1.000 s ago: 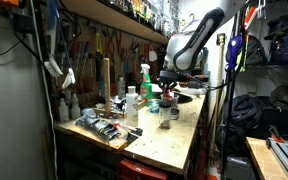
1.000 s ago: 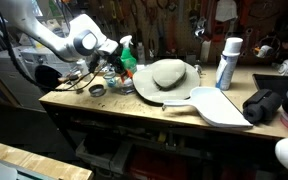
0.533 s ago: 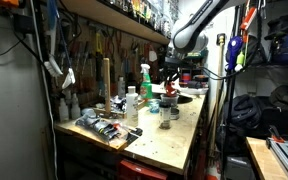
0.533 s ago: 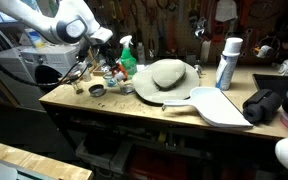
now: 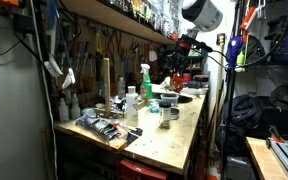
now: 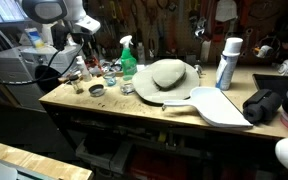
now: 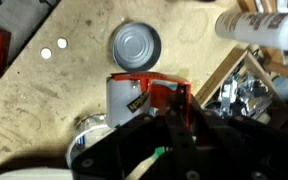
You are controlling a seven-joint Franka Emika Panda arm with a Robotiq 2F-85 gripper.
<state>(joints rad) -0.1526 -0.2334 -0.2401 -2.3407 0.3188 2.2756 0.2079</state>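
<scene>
My gripper fills the bottom of the wrist view as a dark mass. Its fingers nearly meet in the middle and hold a white container with a red-orange top. Below it on the wooden bench stands a tin can seen from above. In both exterior views the gripper hangs high above the cluttered end of the bench, well off the surface. A green spray bottle stands close by.
A wooden box of tools lies to the right of the container and a white bottle lies at the top right. A tan hat, a white tray and a white spray can sit on the bench. Shelves hang above.
The arm has risen steadily from a little above the bench near the bottles to high above them. The things on the bench have not moved.
</scene>
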